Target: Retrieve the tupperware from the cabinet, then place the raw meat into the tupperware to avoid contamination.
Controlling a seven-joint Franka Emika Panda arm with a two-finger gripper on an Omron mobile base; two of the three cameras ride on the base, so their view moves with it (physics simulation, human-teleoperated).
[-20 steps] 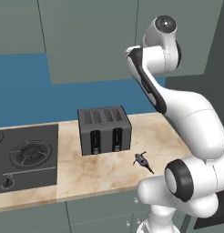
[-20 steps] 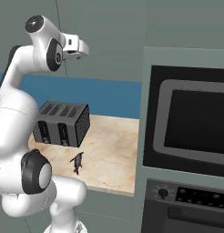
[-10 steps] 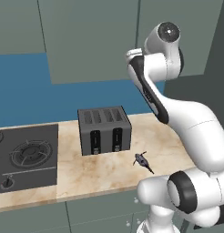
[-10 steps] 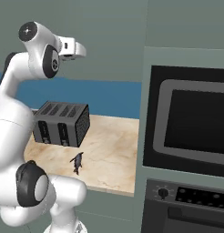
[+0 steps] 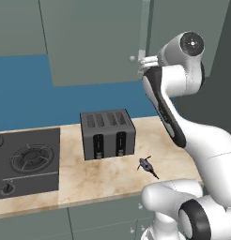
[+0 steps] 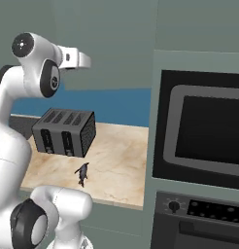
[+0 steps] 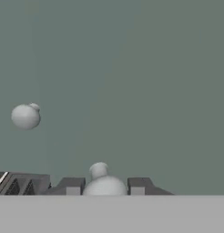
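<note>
Hand view first: the gripper [image 7: 104, 185] is right up at the cabinet [image 7: 132, 68] door, its two dark fingertips [image 7: 72, 185] sitting either side of one round pale knob [image 7: 104, 184], closed in against it, so it's gripping that knob. A second knob [image 7: 25, 116] shows off to the left on the same flat grey-green face, so that's two knobs counted.

From the left base view, the gripper [image 5: 144, 62] reaches high at the lower edge of the cabinet [image 5: 96, 40], where one knob [image 5: 132, 59] shows just beside it. The doors look closed.

Down on the counter [image 5: 98, 176], one dark four-slot toaster [image 5: 107, 133] stands upright, and just in front and to its right lies the raw meat [image 5: 145, 165], one tiny dark lump with a thin tail, apart from the toaster. One black stovetop [image 5: 26, 161] sits to the left.

Right base view: the gripper's tips are hard to make out; the meat [image 6: 82, 173] lies on the counter [image 6: 119, 160] below the toaster [image 6: 64, 132], with one built-in oven [image 6: 201, 146] at right.
</note>
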